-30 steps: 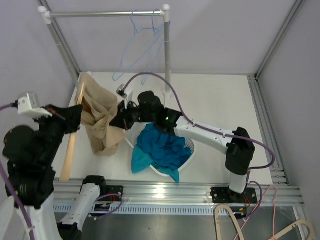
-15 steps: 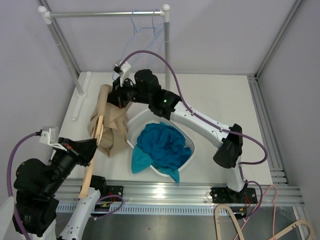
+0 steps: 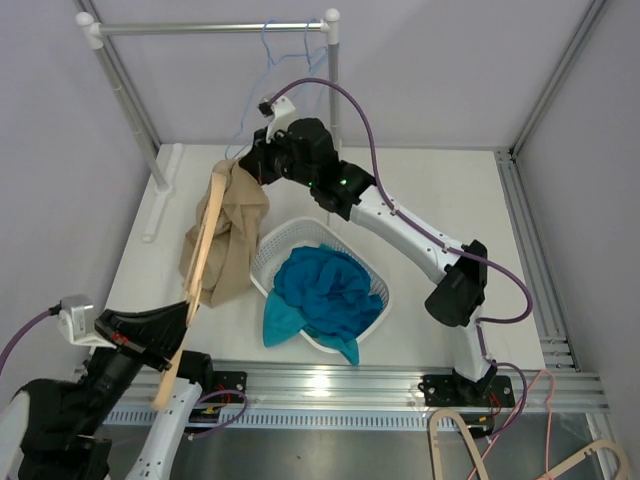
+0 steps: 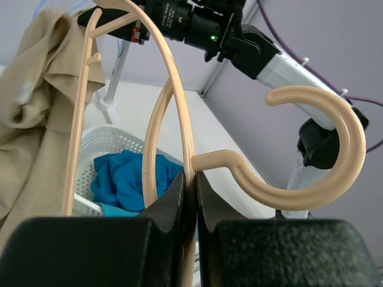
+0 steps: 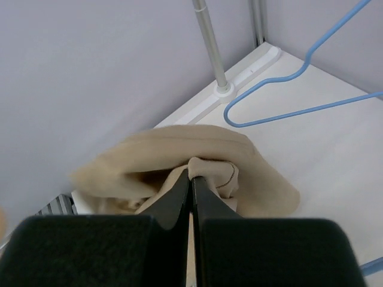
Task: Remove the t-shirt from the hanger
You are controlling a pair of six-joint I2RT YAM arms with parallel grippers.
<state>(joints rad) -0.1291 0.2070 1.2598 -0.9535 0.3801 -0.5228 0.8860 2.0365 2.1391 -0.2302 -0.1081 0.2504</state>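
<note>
A beige t-shirt (image 3: 228,240) hangs bunched in the air over the table's left side. My right gripper (image 3: 248,166) is shut on its top fold; the pinched cloth shows in the right wrist view (image 5: 209,170). A beige plastic hanger (image 3: 200,260) runs from the shirt's top down to my left gripper (image 3: 172,345), which is shut on its neck just below the hook (image 4: 311,149). In the left wrist view the hanger's arms (image 4: 173,84) stand mostly bare, with the shirt (image 4: 36,113) hanging off their left side.
A white basket (image 3: 375,295) holding a blue cloth (image 3: 320,295) sits mid-table, right of the shirt. A white clothes rail (image 3: 210,28) with blue wire hangers (image 3: 290,70) stands at the back, its post (image 3: 334,100) just behind my right gripper.
My right gripper has lifted the shirt up and back toward the rail. My left gripper has pulled the hanger down toward the near left edge, so most of it has slid out of the shirt.
</note>
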